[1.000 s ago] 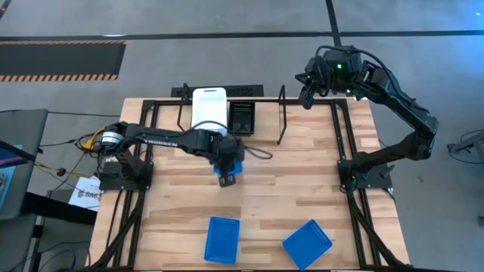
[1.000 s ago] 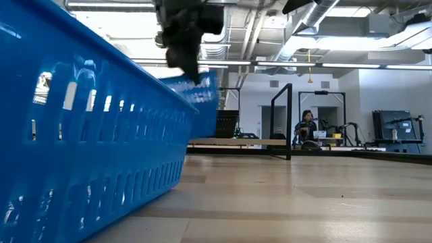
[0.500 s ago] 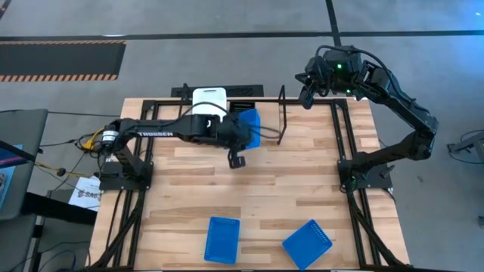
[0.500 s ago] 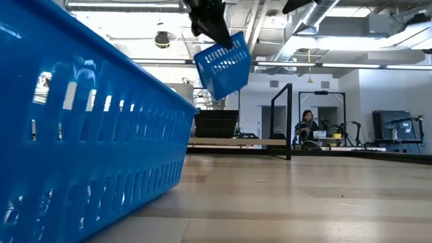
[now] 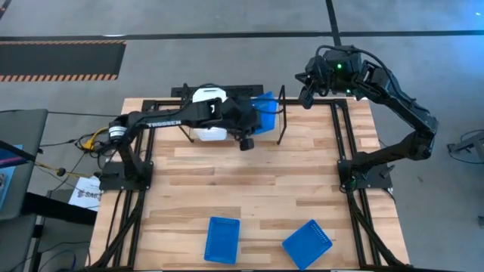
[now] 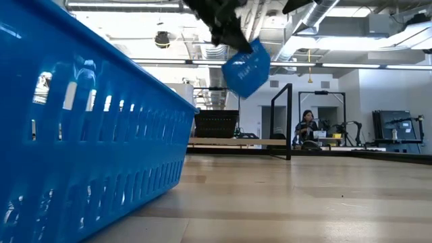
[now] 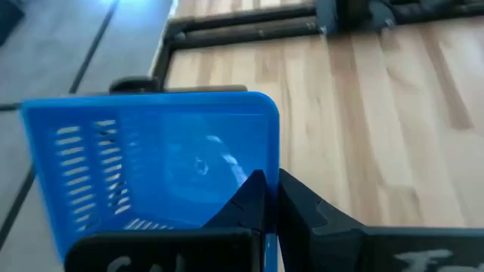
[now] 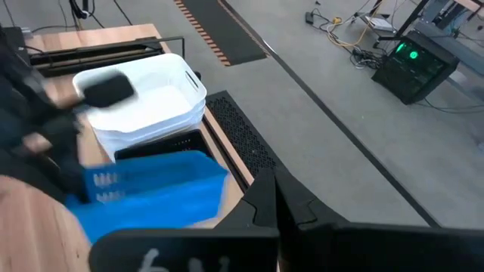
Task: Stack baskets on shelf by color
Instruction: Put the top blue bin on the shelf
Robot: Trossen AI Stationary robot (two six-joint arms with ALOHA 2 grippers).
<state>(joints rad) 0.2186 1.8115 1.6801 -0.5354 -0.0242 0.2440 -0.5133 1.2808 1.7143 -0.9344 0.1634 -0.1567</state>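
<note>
Left pincer (image 5: 253, 121) grips 1 blue basket (image 5: 265, 113) (tilted) above the shelf (image 5: 281, 113).

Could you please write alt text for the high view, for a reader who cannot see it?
Seen from above, the left gripper holds a blue basket over the black shelf at the table's far edge, beside stacked white baskets. Two more blue baskets lie near the front; the right arm waits at the far right corner.

Right wrist view: right gripper's own fingers (image 8: 276, 198) sit together, tips touching. Past them, stacked white baskets (image 8: 149, 102) near the table's edge, with what looks like a black basket (image 8: 162, 146) just beside them. A blue basket (image 8: 147, 195) hangs tilted in front, the left arm (image 8: 34, 113) blurred alongside it.
</note>
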